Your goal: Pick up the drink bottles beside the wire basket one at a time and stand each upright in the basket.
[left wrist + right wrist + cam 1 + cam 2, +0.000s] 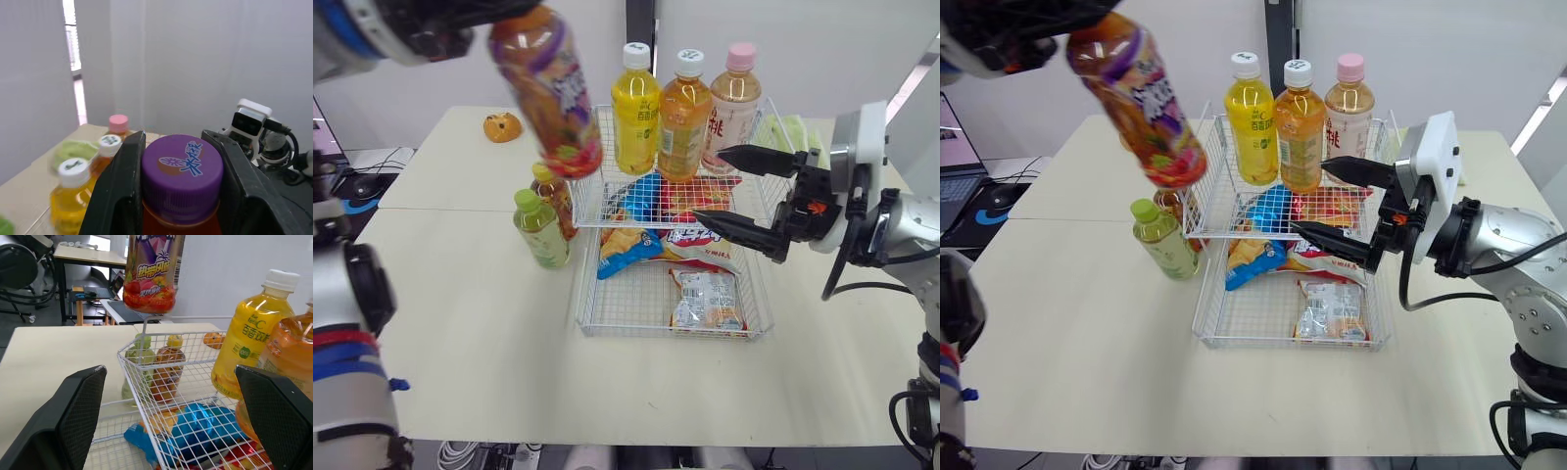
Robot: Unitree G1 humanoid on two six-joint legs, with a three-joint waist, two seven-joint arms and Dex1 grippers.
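Note:
My left gripper point(174, 137) is shut on the purple cap of a purple-labelled juice bottle point(548, 88). It holds the bottle tilted, high above the left front corner of the wire basket point(579, 294). Three bottles stand upright at the basket's back: a yellow one point(635, 113), an orange one point(684, 117) and a pink-capped one point(732, 103). Two more stand on the table against the basket's left side: a green bottle point(540, 230) and a brown yellow-capped bottle point(555, 201) behind it. My right gripper point(708, 183) hangs open over the basket's right half, holding nothing.
Several snack packets point(705, 299) lie in the basket. An orange bun-like object point(502, 126) sits at the table's far left, and a green cloth point(793, 132) lies behind the basket on the right. A laptop point(960, 147) stands on a desk to the left.

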